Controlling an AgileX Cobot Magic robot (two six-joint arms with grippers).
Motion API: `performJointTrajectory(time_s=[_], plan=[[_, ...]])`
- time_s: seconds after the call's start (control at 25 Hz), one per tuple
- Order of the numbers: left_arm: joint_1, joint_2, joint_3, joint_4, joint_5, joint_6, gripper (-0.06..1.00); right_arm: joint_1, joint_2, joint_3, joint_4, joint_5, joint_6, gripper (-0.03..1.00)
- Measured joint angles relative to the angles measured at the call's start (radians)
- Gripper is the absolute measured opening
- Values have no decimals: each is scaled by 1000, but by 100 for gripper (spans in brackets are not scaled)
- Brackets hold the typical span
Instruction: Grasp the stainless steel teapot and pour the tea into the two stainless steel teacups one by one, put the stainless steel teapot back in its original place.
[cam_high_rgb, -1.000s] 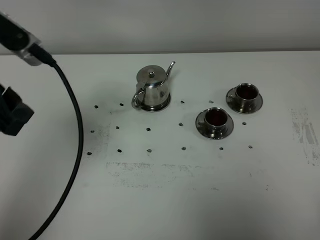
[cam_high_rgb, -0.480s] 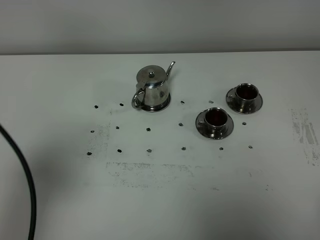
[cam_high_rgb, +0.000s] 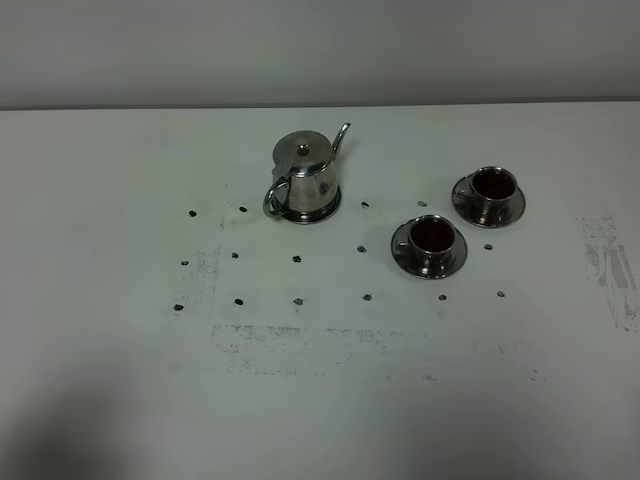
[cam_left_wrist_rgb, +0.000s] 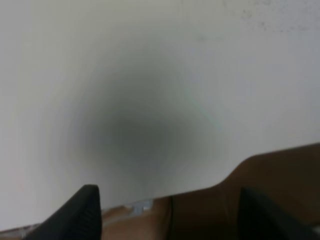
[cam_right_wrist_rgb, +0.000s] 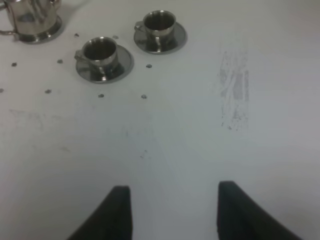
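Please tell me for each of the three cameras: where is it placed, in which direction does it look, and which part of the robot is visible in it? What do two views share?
Exterior high: mounted above, looking down at the table, teapot and two teacups; no arm shows.
Left wrist: on the left arm, facing blurred table near its edge; the open left gripper shows.
Right wrist: on the right arm, facing teacups and teapot; the open right gripper shows.
Shared: exterior and right wrist both show the tea set.

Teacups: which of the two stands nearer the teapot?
The front teacup, on its saucer, is nearer the teapot. The other teacup sits farther back and to the right.
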Motion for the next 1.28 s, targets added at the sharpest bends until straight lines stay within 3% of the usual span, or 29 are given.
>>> performJointTrajectory(time_s=[0.2, 0.84, 1.28], plan=[[0, -124, 85, -2, -95, -3, 58, 0, 0, 0, 0, 0, 0, 41], [0, -332, 112, -22, -92, -29, 58, 0, 0, 0, 0, 0, 0, 41], [0, -343, 112, -26, -92, -30, 58, 0, 0, 0, 0, 0, 0, 41]])
